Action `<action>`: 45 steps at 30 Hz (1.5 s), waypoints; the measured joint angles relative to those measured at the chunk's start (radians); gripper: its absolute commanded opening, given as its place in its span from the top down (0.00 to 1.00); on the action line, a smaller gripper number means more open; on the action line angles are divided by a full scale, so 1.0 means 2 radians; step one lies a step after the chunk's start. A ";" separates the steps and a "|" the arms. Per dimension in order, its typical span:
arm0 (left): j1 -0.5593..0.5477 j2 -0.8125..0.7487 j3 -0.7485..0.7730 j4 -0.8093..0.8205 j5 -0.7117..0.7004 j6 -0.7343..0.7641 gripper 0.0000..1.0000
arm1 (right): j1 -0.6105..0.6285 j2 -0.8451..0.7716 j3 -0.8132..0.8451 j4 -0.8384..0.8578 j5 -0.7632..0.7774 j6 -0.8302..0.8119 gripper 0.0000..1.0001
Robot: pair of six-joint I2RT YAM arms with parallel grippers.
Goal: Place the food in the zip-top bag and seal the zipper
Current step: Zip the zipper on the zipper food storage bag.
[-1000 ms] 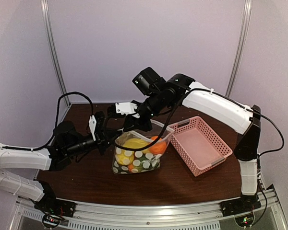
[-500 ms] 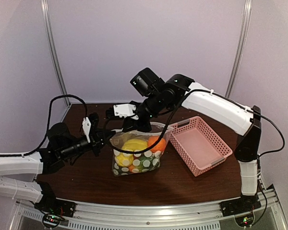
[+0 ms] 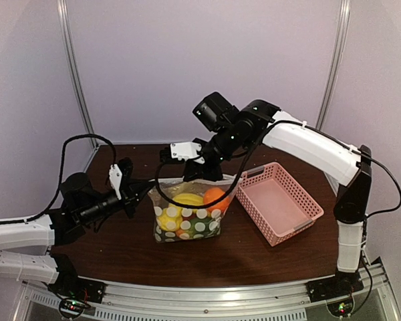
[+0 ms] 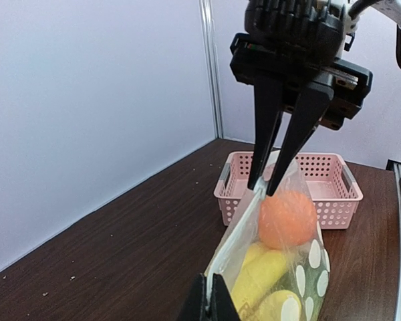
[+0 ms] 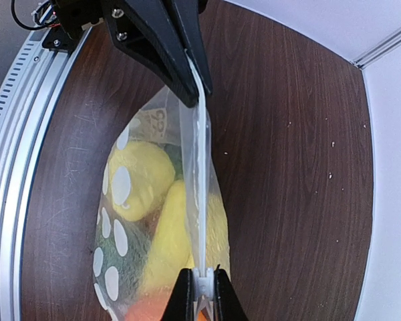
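Dark wood of the table (image 3: 120, 247) carries everything. At the left, the left gripper (image 4: 206, 294) is clamped on the left end of the zipper (image 5: 200, 180). Between the arms the zip-top bag (image 3: 187, 224) stands with the food inside: the orange ball (image 4: 287, 217) on top, yellow and green pieces under it. Further right along the mouth, the right gripper (image 3: 199, 175) points down from above, its jaws also pinched on the strip. Near the bag, at the right, sits the pink basket (image 3: 281, 200).

We judge loading done and sealing in hand, with the strip drawn straight between the two grips. The next move calls for one grip to hold firm while the other slides along the strip, pressing it shut.

Only the right wrist view shows the two lips lying together along the strip; we cannot tell whether they are locked. Only the top view shows the bag resting on the table.
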 measured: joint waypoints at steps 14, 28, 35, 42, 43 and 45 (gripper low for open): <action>0.000 0.004 0.000 -0.004 -0.010 0.000 1.00 | -0.054 -0.044 -0.074 -0.005 -0.007 0.016 1.00; 0.000 0.025 0.000 0.008 -0.010 0.000 1.00 | -0.098 -0.088 -0.140 -0.007 -0.011 0.023 1.00; 0.000 0.035 0.002 0.012 -0.010 0.000 1.00 | -0.117 -0.103 -0.162 -0.012 -0.013 0.022 1.00; 0.000 0.040 0.003 0.016 -0.010 0.000 1.00 | -0.136 -0.113 -0.175 -0.023 -0.016 0.021 1.00; 0.000 0.041 0.003 0.017 -0.010 0.000 1.00 | -0.138 -0.114 -0.175 -0.024 -0.016 0.021 1.00; 0.000 0.041 0.003 0.018 -0.010 0.000 1.00 | -0.142 -0.115 -0.177 -0.026 -0.016 0.021 1.00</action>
